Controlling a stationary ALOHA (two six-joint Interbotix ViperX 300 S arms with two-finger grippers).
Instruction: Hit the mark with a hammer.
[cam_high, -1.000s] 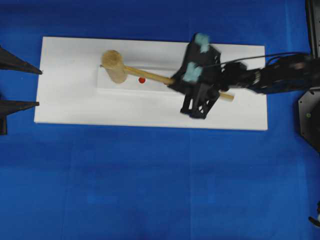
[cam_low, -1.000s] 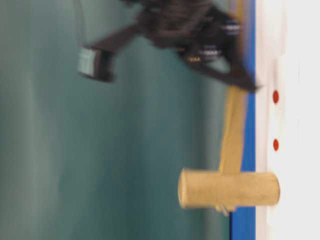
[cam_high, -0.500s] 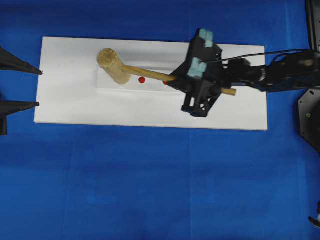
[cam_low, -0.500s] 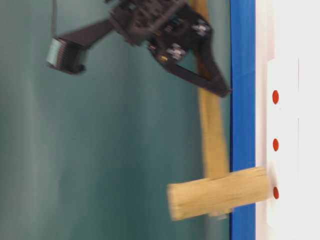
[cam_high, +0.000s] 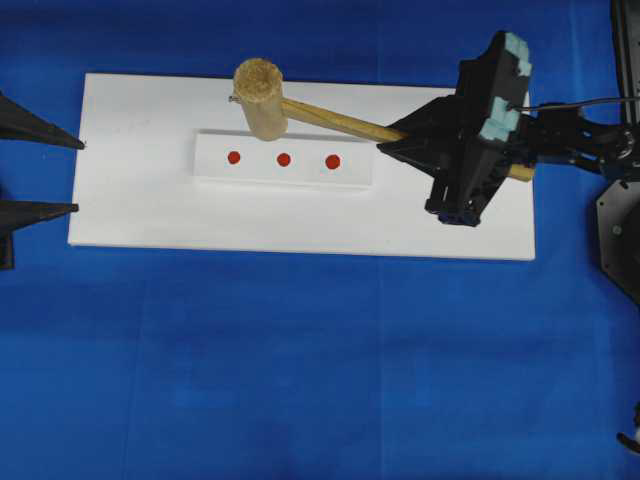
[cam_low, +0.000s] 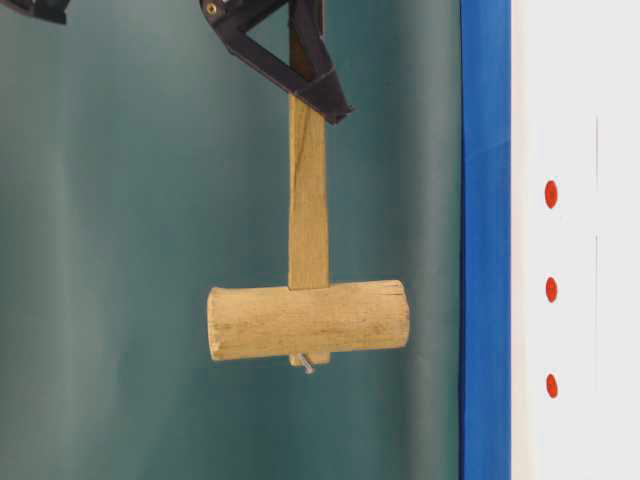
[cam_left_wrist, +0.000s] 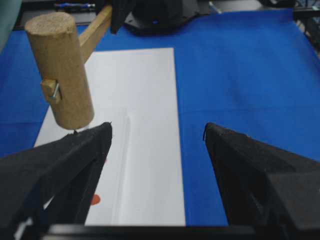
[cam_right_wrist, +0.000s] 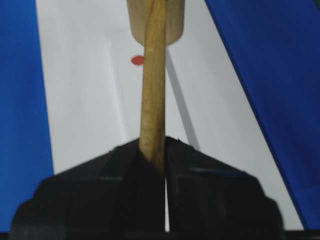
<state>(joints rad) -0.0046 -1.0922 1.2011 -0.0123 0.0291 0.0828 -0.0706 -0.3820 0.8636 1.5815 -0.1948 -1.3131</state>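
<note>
overhead: my right gripper (cam_high: 395, 142) squeezes the hammer (cam_high: 262, 95) handle, head over the white board (cam_high: 140, 215) above three red dots (cam_high: 283, 159) | table-level: hammer up in the air | left wrist: my left gripper (cam_left_wrist: 156, 134) open, holding nothing | right wrist: jaws tight on handle

A pale tan wooden hammer (cam_high: 262, 96) with a speckled end face, over a plain white board (cam_high: 140, 200). Three red dots (cam_high: 284, 159) sit on the white strip (cam_high: 210, 165). Solid blue cloth (cam_high: 300, 360) underneath; black right gripper (cam_high: 392, 147) with teal patches.
</note>
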